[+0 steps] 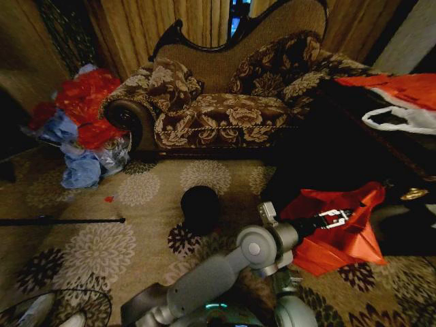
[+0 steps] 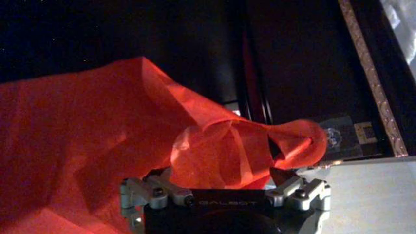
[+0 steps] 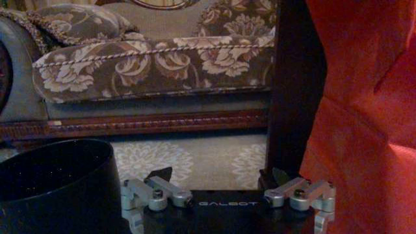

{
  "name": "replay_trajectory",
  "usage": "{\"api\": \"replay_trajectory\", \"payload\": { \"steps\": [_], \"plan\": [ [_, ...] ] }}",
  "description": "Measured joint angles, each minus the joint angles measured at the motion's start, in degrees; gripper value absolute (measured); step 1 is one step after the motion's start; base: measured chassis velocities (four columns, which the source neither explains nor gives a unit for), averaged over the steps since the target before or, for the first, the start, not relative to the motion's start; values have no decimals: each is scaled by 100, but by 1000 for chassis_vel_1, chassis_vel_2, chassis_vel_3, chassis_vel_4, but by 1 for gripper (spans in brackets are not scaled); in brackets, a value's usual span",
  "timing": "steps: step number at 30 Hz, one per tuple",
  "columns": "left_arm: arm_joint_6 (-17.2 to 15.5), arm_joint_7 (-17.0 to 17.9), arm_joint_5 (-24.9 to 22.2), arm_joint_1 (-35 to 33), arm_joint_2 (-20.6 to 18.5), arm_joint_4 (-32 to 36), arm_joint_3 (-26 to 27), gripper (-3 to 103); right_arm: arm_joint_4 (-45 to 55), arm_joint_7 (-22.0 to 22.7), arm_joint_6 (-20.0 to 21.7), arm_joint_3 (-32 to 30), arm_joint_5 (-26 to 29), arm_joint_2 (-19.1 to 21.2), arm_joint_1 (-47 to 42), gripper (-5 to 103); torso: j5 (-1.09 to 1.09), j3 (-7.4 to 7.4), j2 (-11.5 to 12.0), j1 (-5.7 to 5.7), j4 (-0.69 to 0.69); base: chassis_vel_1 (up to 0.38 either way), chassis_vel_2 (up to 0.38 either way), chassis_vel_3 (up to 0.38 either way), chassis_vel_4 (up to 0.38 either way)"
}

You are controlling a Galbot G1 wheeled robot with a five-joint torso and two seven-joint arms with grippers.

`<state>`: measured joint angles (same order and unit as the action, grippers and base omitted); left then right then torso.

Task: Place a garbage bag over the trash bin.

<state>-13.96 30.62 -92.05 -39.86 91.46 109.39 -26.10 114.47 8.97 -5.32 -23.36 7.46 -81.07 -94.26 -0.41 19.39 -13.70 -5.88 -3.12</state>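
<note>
On the flowered carpet before the sofa [image 1: 225, 102] stands the trash bin [image 1: 200, 206], bare. To its right the left gripper [image 2: 224, 183] is open at the garbage bag [image 1: 340, 228], beside a dark cabinet [image 1: 320, 136]. The right gripper [image 3: 224, 178] hangs near the bin, fingers apart.

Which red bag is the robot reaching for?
The orange-red garbage bag right of the trash bin, reached for by the left gripper, not the heap beside the sofa.
</note>
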Motion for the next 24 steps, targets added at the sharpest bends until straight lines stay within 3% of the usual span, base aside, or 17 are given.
{"api": "replay_trajectory", "payload": {
  "steps": [8, 13, 17, 20, 24],
  "plan": [
    [-2, -81, 141, -160, 84, -201, 23, 103, -27, -71, -39, 69, -4, 50, -7, 100, 0, 0, 0, 0, 0, 0, 0, 0, 0],
    [-6, -158, 303, -277, 81, -337, 70, 92, -44, -81, -54, 100, -25, 56, -40, 100, 0, 0, 0, 0, 0, 0, 0, 0, 0],
    [-9, -201, 384, -297, 77, -396, 112, 89, -44, -85, -61, 88, -27, 114, -57, 100, 0, 0, 0, 0, 0, 0, 0, 0, 0],
    [-34, -273, 427, -290, 75, -395, 110, 80, -44, -105, -60, 93, -39, 139, -56, 100, 0, 0, 0, 0, 0, 0, 0, 0, 0],
    [-83, -392, 489, -279, 72, -385, 87, 79, -57, -116, -61, 154, -92, 137, -35, 100, 0, 0, 0, 0, 0, 0, 0, 0, 0]
  ]
}}
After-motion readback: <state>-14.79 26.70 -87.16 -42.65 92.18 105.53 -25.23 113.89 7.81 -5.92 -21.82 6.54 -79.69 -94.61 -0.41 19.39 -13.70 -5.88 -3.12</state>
